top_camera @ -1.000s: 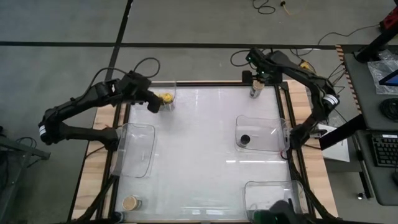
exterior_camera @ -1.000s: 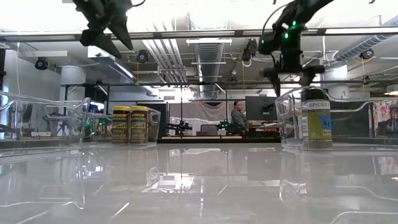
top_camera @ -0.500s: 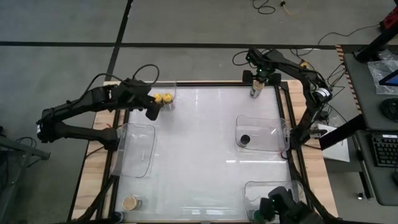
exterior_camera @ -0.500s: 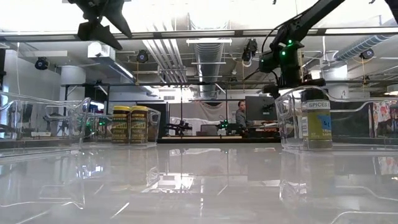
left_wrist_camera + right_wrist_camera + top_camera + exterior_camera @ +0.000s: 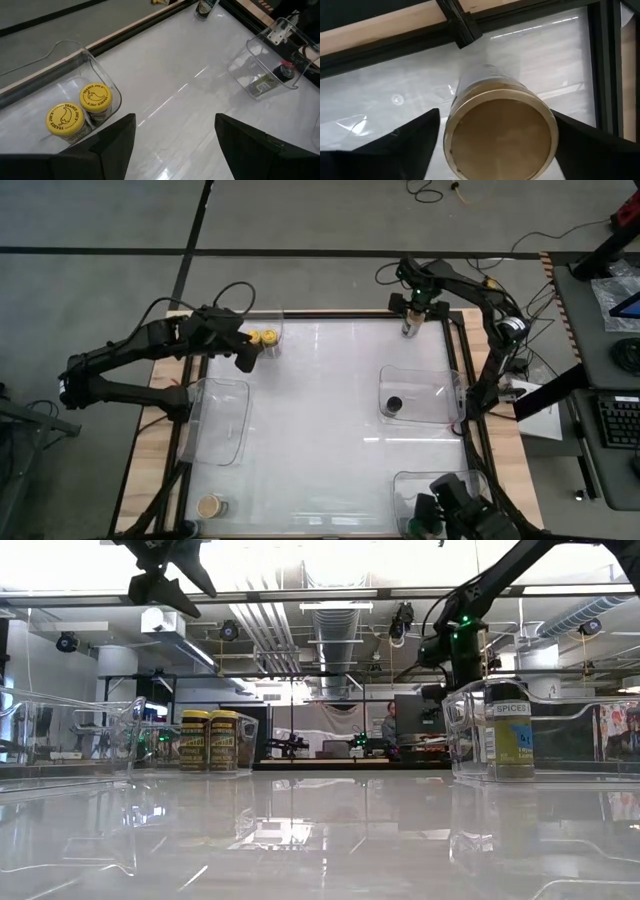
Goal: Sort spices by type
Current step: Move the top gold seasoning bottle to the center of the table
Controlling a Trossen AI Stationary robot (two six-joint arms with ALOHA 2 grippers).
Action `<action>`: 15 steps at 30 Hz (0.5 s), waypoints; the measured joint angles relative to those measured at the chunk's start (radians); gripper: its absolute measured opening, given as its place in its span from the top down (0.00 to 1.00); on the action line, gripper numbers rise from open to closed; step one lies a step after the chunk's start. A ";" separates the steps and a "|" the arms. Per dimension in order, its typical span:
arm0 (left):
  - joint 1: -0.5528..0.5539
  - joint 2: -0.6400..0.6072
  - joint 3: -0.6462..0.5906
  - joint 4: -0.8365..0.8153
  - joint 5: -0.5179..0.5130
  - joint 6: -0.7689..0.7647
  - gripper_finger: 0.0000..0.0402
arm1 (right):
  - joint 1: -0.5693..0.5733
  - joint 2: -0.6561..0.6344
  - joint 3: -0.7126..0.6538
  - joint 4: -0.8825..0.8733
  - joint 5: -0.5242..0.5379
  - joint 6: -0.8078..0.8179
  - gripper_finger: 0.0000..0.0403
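Yellow-lidded spice jars point(image 5: 80, 112), "Trader Joe's" lids

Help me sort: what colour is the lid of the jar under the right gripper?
Tan; the jar's lid shows best in the right wrist view.

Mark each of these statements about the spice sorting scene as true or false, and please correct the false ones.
1. Two yellow-lidded jars stand together in one clear tray. True.
2. The right gripper is lifting a green-lidded jar out of a tray. False: its open fingers stand on either side of the tan-lidded jar, which stands at the table's far edge, outside any tray.
3. The left gripper holds a yellow-lidded jar. False: it is open and empty, raised beside their tray.
4. A black-lidded jar stands alone in the tray on the right. True.
5. Another tan-lidded jar stands at the table's near left corner. True.
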 joint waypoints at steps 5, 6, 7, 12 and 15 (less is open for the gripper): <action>-0.003 -0.001 0.000 0.000 0.000 0.003 0.36 | -0.003 0.003 0.001 -0.002 -0.001 -0.002 0.33; -0.005 -0.002 0.000 0.000 0.000 0.003 0.36 | -0.003 0.001 0.000 -0.002 -0.001 -0.006 0.33; -0.008 -0.003 0.000 0.000 0.000 0.003 0.36 | -0.003 -0.002 0.001 -0.002 -0.001 -0.017 0.33; -0.015 -0.015 0.000 0.000 -0.022 0.003 0.36 | 0.007 -0.044 0.000 -0.005 -0.007 -0.094 0.33; -0.015 -0.023 0.000 0.001 -0.046 0.004 0.36 | 0.036 -0.092 0.004 -0.009 -0.009 -0.136 0.33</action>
